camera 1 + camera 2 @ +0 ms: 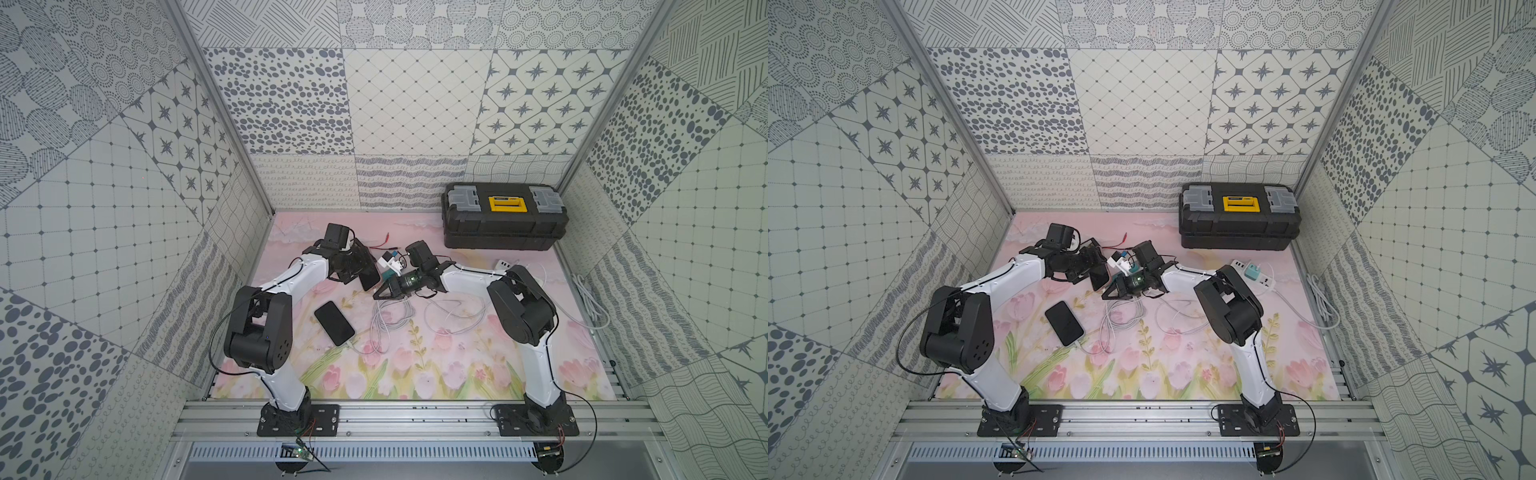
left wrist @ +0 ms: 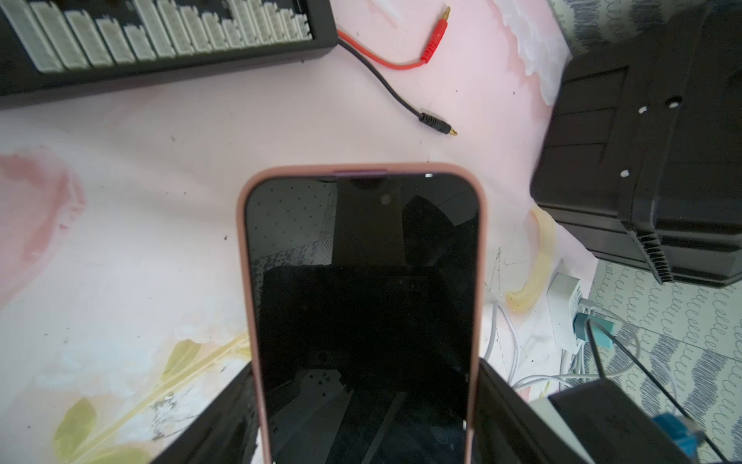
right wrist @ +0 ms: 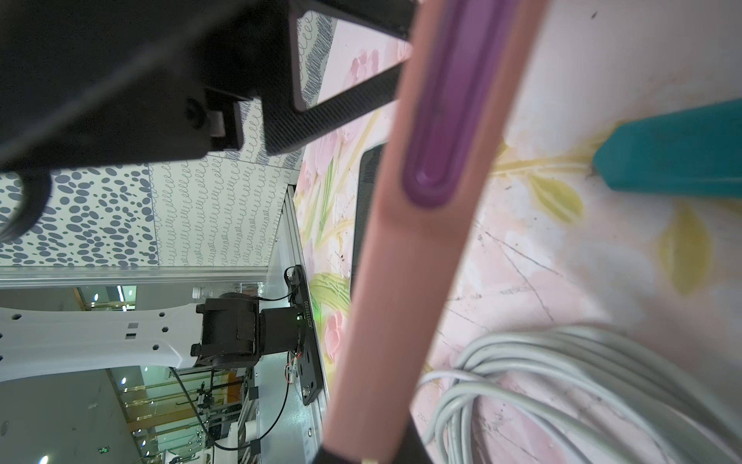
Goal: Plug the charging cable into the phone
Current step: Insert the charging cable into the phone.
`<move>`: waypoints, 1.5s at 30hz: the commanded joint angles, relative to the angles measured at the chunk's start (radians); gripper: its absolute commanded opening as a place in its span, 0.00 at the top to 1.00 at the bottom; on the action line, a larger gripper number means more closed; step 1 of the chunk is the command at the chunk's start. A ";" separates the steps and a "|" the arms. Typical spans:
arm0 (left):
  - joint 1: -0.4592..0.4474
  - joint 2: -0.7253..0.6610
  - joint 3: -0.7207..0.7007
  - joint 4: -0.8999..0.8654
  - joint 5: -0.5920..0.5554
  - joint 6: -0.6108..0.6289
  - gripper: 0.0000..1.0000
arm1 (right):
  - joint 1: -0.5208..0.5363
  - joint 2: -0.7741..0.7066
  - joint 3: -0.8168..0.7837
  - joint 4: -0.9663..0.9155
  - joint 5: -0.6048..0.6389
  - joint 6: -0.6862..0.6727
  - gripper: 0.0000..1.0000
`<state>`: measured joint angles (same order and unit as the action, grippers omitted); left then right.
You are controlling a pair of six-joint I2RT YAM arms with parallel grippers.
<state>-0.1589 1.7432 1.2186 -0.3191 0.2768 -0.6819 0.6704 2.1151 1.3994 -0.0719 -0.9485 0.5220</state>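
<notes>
L hand (image 1: 358, 267) grips the phone (image 2: 361, 301) by its long sides, fingers (image 2: 225, 418) set wide on the pink case (image 3: 401, 281). Phone is up off the table (image 1: 415, 374), tilted, screen dark. R hand (image 1: 379, 293) is pressed together, tip just beside the phone's lower end. Can't tell if it pinches a plug. On my R wrist cam the case edge is very close. Charging cable (image 3: 562, 381) lies coiled on the table under R hand. Second phone (image 1: 334, 323) lies flat nearby w/ a white lead (image 1: 353, 343) at its near end.
</notes>
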 commanded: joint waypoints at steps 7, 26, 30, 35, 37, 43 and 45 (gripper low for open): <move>-0.032 -0.013 0.023 -0.080 -0.037 0.070 1.00 | -0.018 -0.002 0.014 0.002 0.049 -0.034 1.00; -0.083 0.010 0.085 -0.220 -0.069 0.050 1.00 | -0.033 -0.001 0.023 -0.014 0.080 -0.040 1.00; -0.084 0.022 0.102 -0.248 -0.053 0.063 1.00 | -0.036 -0.008 0.026 -0.012 0.077 -0.056 1.00; -0.082 0.040 0.122 -0.282 -0.033 0.065 1.00 | -0.038 -0.008 0.031 -0.012 0.074 -0.074 1.00; -0.083 0.047 0.131 -0.293 -0.027 0.068 1.00 | -0.037 -0.011 0.028 -0.012 0.079 -0.089 1.00; -0.082 0.072 0.169 -0.340 0.011 0.074 1.00 | -0.037 -0.018 0.028 -0.011 0.086 -0.103 1.00; -0.084 0.076 0.176 -0.351 0.020 0.073 1.00 | -0.037 -0.020 0.029 -0.011 0.093 -0.105 1.00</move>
<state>-0.2298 1.8061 1.3693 -0.5114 0.1707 -0.6296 0.6529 2.1151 1.3994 -0.1455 -0.9131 0.4492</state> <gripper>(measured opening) 0.784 0.092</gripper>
